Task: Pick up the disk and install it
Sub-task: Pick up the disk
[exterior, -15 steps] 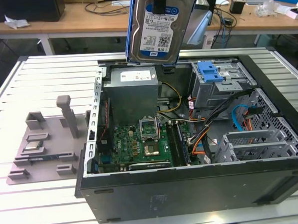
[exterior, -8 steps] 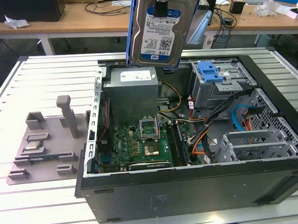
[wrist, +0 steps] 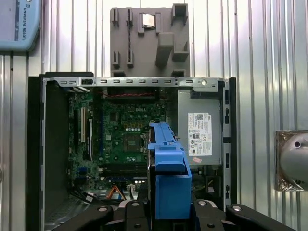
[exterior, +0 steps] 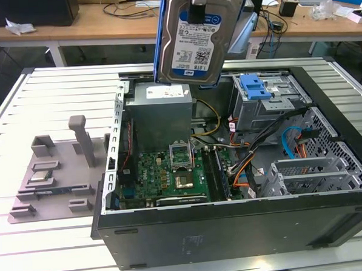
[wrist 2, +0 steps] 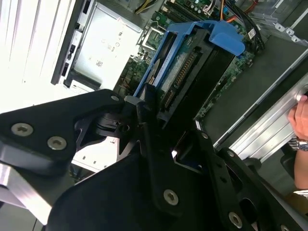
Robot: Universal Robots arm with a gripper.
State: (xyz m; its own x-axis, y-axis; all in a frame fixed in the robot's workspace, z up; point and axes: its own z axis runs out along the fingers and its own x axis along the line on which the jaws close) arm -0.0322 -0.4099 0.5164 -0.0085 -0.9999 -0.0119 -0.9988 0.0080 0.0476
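- Disk [exterior: 194,40] hangs in the air, standing on end, high over the open computer case [exterior: 234,233].
- The fingers [wrist 2: 147,120] pinch it at its top end, by the blue frame.
- That grip looks small. If the disk slips, it could drop onto the green board [exterior: 170,166] or the grey power box [exterior: 161,109] and break something.
- Wires [exterior: 243,159] lie close to the metal cage with the blue latch [exterior: 254,86]. The disk could catch on them.
- If the disk goes in tilted, I think its frame could jam.
- The case sits on the ribbed desk [exterior: 53,251].
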